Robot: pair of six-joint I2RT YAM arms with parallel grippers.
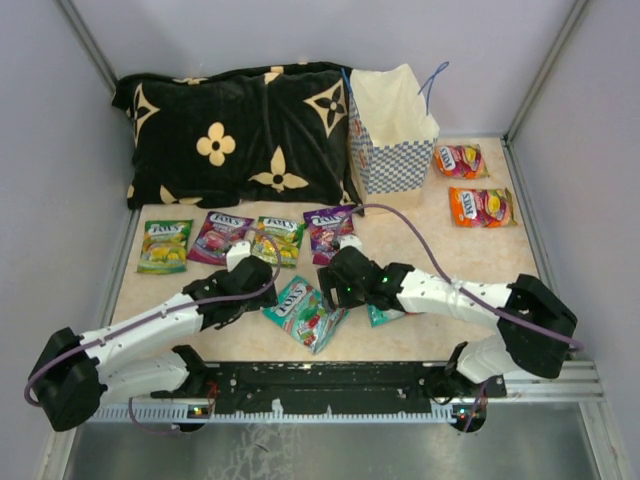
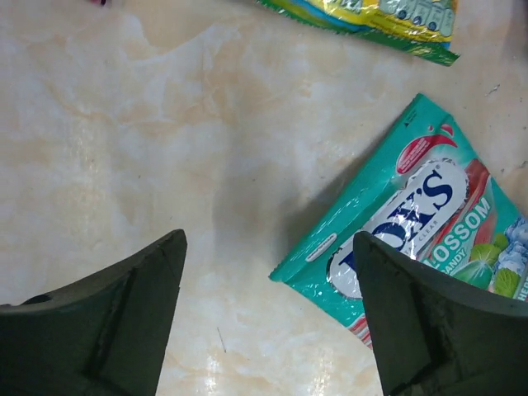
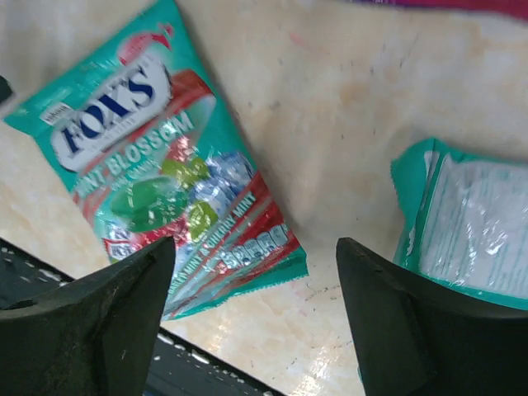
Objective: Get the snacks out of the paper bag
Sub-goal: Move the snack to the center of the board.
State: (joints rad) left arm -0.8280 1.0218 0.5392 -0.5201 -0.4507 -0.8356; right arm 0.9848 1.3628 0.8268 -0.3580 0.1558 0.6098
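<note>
The paper bag (image 1: pixel 390 130), blue-checked with a cream inside, stands upright at the back. Several snacks lie flat on the table: a row of green (image 1: pixel 165 245), magenta (image 1: pixel 218 236), green (image 1: pixel 278 238) and purple (image 1: pixel 330 230) packets, two orange ones (image 1: pixel 482 206) at the right, and a teal packet (image 1: pixel 305 312) near the front. My left gripper (image 2: pixel 268 247) is open just left of this teal packet (image 2: pixel 421 206), holding nothing. The right gripper (image 3: pixel 256 252) hangs open above bare table, between that packet (image 3: pixel 157 157) and a second, face-down teal packet (image 3: pixel 470 223).
A black cushion (image 1: pixel 235 130) with tan flowers fills the back left, next to the bag. Grey walls close in the table on three sides. A black rail (image 1: pixel 330 380) runs along the front edge. A purple cable (image 1: pixel 420 240) arcs over the right arm.
</note>
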